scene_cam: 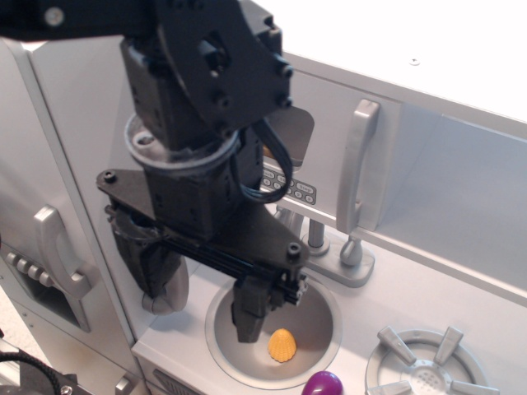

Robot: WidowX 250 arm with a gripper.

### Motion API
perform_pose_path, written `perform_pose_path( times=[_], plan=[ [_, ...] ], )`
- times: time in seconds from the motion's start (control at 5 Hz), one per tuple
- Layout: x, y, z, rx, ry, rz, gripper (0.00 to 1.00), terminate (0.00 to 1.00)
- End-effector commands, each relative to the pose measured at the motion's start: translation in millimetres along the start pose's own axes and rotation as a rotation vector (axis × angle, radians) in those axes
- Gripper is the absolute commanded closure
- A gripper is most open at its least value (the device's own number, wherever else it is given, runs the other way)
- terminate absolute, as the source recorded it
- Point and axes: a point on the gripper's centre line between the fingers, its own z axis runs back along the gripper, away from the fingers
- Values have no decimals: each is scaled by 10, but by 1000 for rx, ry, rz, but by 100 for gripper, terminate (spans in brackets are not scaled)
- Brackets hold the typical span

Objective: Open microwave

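Observation:
The microwave [325, 136] is a light grey box at the back of the toy kitchen. Its door looks shut. The small dark window [295, 132] is partly hidden behind my arm. A row of dark buttons [290, 188] sits under it. The tall silver bar handle [359, 160] stands upright at the door's right edge. My black gripper [206, 298] hangs low and left of the handle, over the left rim of the sink. Its fingers [249, 317] are spread wide apart and hold nothing.
A round sink [221, 329] holds a yellow ridged toy [282, 346]. A purple toy [323, 383] lies at the front edge. A silver faucet [354, 251] stands behind the sink, a burner [424, 370] to the right. A tall grey door with a curved handle [59, 247] is on the left, an open shelf compartment [461, 189] on the right.

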Motion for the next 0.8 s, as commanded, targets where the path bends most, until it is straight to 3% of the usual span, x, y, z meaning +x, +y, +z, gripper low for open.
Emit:
perform_pose_path(
  times=[0.0,0.2,0.4,0.6],
  plan=[
    [0,0,0,0,0,0,0,0],
    [344,-20,-175,-9,-63,58,0,0],
    [707,-51,-258,-30,-178,99,0,0],
    [1032,-20,-292,-39,-220,157,0,0]
  ],
)
